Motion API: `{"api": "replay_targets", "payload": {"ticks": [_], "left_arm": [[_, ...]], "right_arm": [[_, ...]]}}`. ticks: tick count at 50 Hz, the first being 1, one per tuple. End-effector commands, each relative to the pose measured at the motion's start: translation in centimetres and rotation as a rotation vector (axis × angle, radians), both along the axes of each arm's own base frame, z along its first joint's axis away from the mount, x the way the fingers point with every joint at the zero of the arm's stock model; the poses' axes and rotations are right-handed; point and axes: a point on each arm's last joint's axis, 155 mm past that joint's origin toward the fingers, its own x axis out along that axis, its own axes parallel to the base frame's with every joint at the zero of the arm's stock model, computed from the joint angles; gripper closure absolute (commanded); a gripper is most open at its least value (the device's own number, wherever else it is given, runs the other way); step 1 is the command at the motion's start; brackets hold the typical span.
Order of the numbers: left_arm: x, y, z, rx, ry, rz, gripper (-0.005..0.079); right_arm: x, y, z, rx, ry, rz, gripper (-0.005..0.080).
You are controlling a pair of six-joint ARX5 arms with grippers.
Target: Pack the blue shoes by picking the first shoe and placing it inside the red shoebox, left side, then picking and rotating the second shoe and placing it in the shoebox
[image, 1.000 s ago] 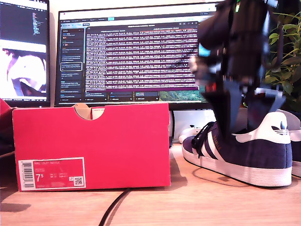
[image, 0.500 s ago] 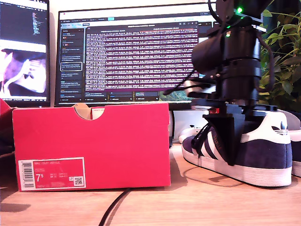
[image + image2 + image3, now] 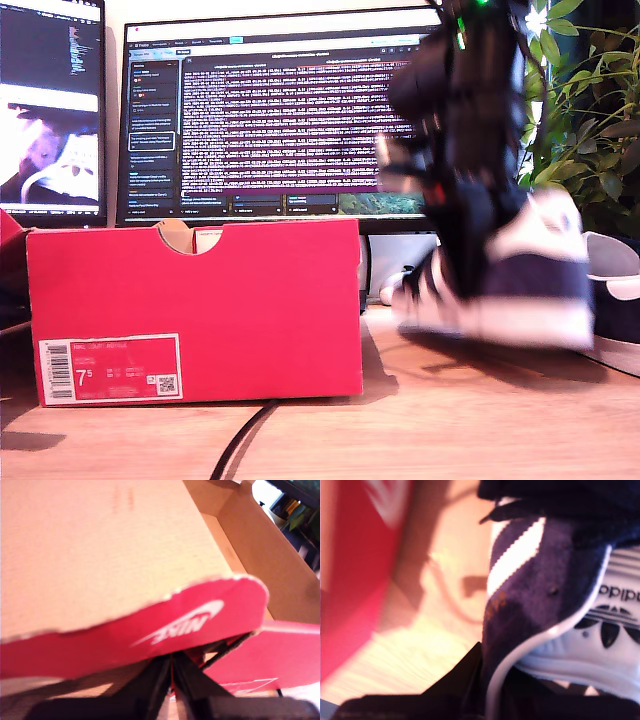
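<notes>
Two navy suede sneakers show in the exterior view: one (image 3: 510, 285), blurred, with white stripes, white heel tab and white sole, hangs tilted just above the wooden surface (image 3: 420, 420) at that view's right, and the other (image 3: 612, 295) stands behind it at the right edge, mostly hidden. My second pincer (image 3: 487, 680) is clenched on the lifted sneaker's (image 3: 540, 585) collar by the white tongue label, one dark finger inside the shoe and one outside. The second arm (image 3: 470, 110) rises from the shoe, blurred.

The bright pinkish-red cardboard shoebox (image 3: 195, 310) stands on the surface at the exterior view's left, its white 7.5 label (image 3: 110, 368) facing the camera and a half-round notch (image 3: 192, 238) in its top edge. My first pincer (image 3: 172, 680) grips the red logo-printed edge of the box lid (image 3: 125, 555), the brown cardboard inside of the box (image 3: 250, 555) showing beyond it. Two lit monitors (image 3: 280, 120) stand behind, and a green leafy plant (image 3: 590, 100) at the exterior view's right.
</notes>
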Motion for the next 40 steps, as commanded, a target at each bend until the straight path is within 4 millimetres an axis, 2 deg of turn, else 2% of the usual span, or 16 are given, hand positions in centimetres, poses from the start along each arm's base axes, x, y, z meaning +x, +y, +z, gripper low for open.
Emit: {"api": "replay_targets", "payload": {"ticks": [1,11,15,21,27,40], "left_arm": [[-0.8,0.1,-1.3,0.015,0.026,-0.007,0.0764],[-0.8,0.1,-1.3,0.015,0.026,-0.007,0.0764],[-0.8,0.1,-1.3,0.015,0.026,-0.007,0.0764],[-0.8,0.1,-1.3,0.015,0.025,-0.007,0.0764],[-0.8,0.1,-1.3,0.015,0.026,-0.007,0.0764],[-0.8,0.1,-1.3,0.015,0.026,-0.007,0.0764]], "right_arm": [[1.8,0.7,2.5,0.037,-0.077,-0.029,0.0764],[3.7,3.3,7.2,0.183,-0.142,-0.104,0.0764],[4.4,4.2,8.9,0.245,-0.159,-0.184,0.0764],[4.9,6.3,10.9,0.346,-0.169,-0.253,0.0764],[4.3,9.0,12.4,0.476,-0.119,-0.278,0.0764],[2.4,16.0,15.5,0.685,-0.107,-0.157,0.0764]]}}
